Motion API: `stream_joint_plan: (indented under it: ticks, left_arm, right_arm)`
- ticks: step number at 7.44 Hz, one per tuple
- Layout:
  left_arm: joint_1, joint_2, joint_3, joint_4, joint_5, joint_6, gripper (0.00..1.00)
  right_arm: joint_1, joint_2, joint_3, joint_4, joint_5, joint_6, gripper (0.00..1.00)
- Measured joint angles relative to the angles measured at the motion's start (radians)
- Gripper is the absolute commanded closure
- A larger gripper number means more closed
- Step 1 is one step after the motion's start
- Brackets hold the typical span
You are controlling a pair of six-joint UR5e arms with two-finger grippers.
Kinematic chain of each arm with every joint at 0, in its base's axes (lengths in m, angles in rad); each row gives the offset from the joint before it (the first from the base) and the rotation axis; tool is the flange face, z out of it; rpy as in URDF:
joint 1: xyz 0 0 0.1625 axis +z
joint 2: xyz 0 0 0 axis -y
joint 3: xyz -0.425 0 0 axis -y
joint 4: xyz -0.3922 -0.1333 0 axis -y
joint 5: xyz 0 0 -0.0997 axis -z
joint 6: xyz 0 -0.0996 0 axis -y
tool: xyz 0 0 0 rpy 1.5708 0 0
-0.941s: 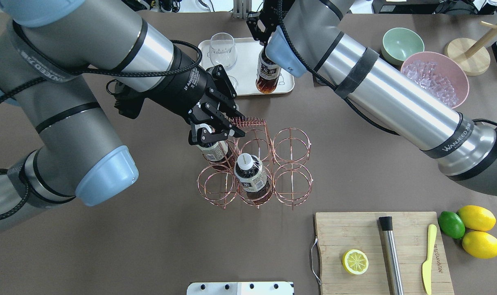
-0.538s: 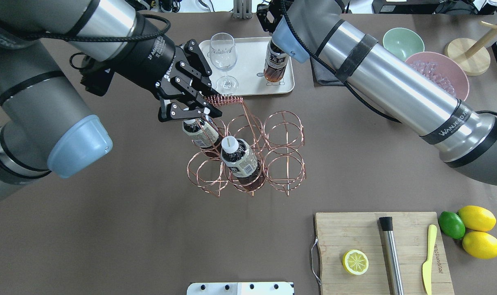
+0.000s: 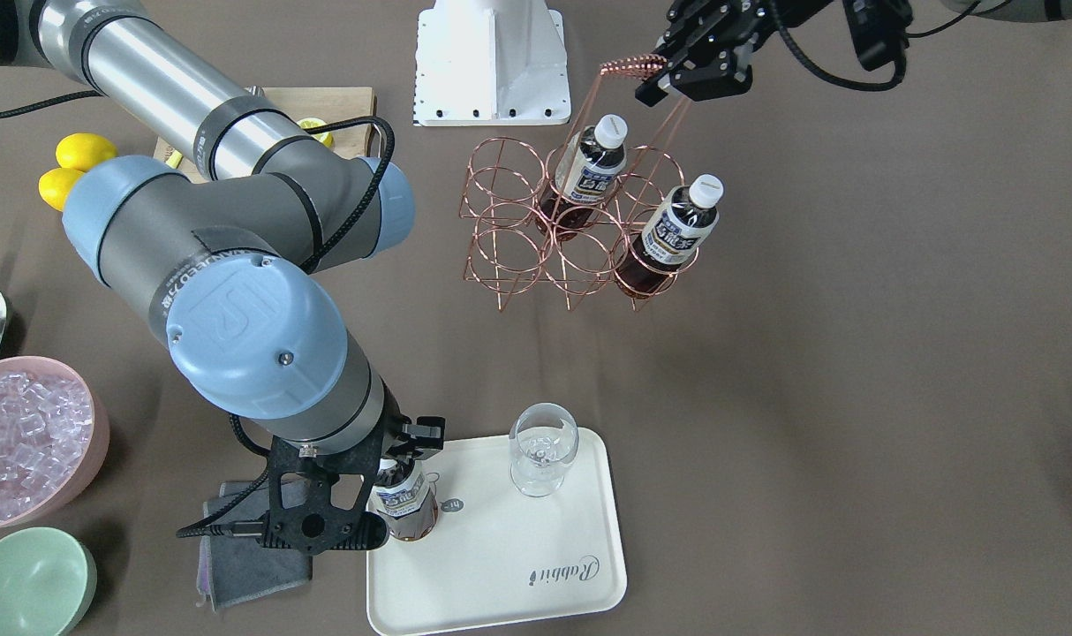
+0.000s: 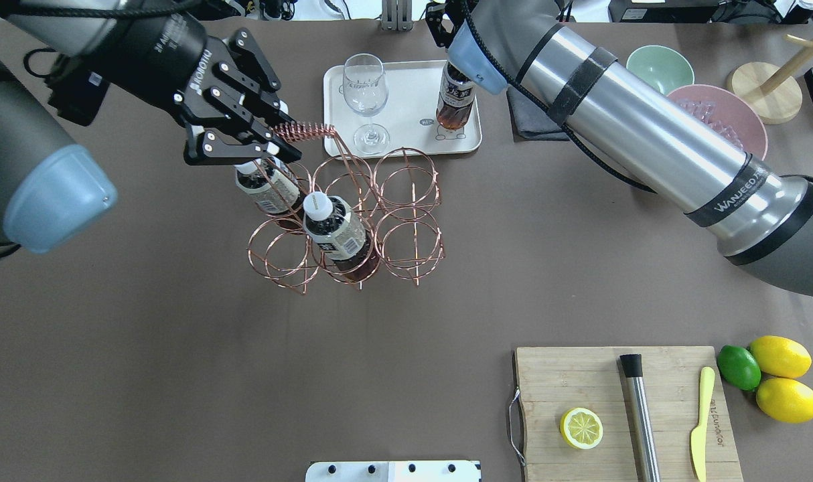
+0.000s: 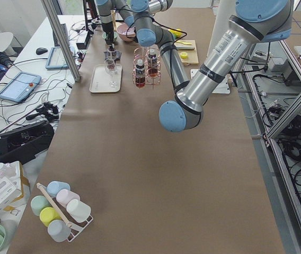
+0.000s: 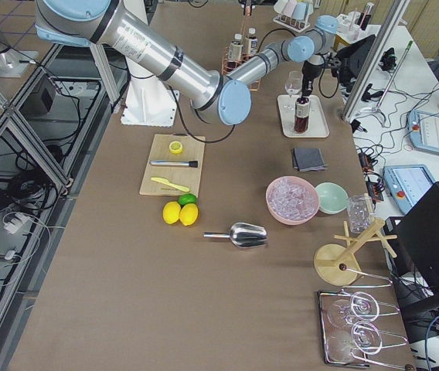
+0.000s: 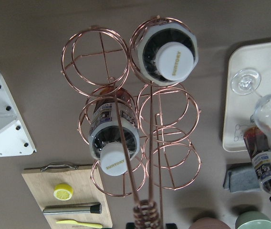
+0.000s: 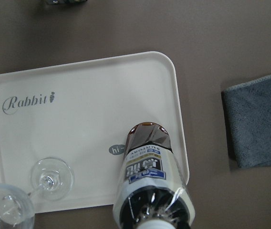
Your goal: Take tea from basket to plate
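My left gripper (image 4: pixel 276 140) is shut on the coiled handle of the copper wire basket (image 4: pixel 406 201), which looks slightly tilted. Two tea bottles stand in the basket: one in a front ring (image 4: pixel 334 227) and one in the back left ring (image 4: pixel 267 193). In the left wrist view they show from above (image 7: pixel 170 53) (image 7: pixel 111 140). My right gripper, mostly hidden by its wrist (image 3: pixel 324 503), is shut on a third tea bottle (image 4: pixel 455 100) at the right end of the cream plate (image 4: pixel 406 127). The bottle (image 8: pixel 147 186) shows over the plate (image 8: pixel 78 114) by the bear drawing.
A clear stemmed glass (image 4: pixel 365 87) stands on the plate's left part. A grey cloth (image 4: pixel 530 117), green bowl (image 4: pixel 657 70) and pink bowl of ice (image 4: pixel 721 124) lie right of the plate. A cutting board (image 4: pixel 580 375) with lemon half, muddler and knife is front right, with lemons (image 4: pixel 778 358) beside it.
My left gripper has carried the basket with its two bottles to the left and farther back. My right gripper has swung its bottle more upright over the plate's right end.
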Motion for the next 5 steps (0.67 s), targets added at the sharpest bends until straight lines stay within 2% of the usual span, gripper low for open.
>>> stream_joint_plan:
  ticks: [2, 3, 4, 5]
  left_arm:
    - [-0.092, 0.098, -0.031, 0.064, -0.04, 0.156, 1.0]
    - [-0.134, 0.144, -0.033, 0.09, -0.049, 0.257, 1.0]
    - [-0.178, 0.179, -0.022, 0.133, -0.06, 0.391, 1.0]
    - [-0.224, 0.195, -0.002, 0.191, -0.07, 0.539, 1.0]
  right_arm:
    - [0.0, 0.011, -0.025, 0.017, 0.0, -0.001, 1.0]
    - [0.0, 0.016, -0.036, 0.031, -0.001, -0.001, 0.7]
    - [0.0, 0.019, -0.043, 0.039, -0.001, -0.001, 0.52]
    - [0.0, 0.02, -0.05, 0.047, -0.001, -0.001, 0.38]
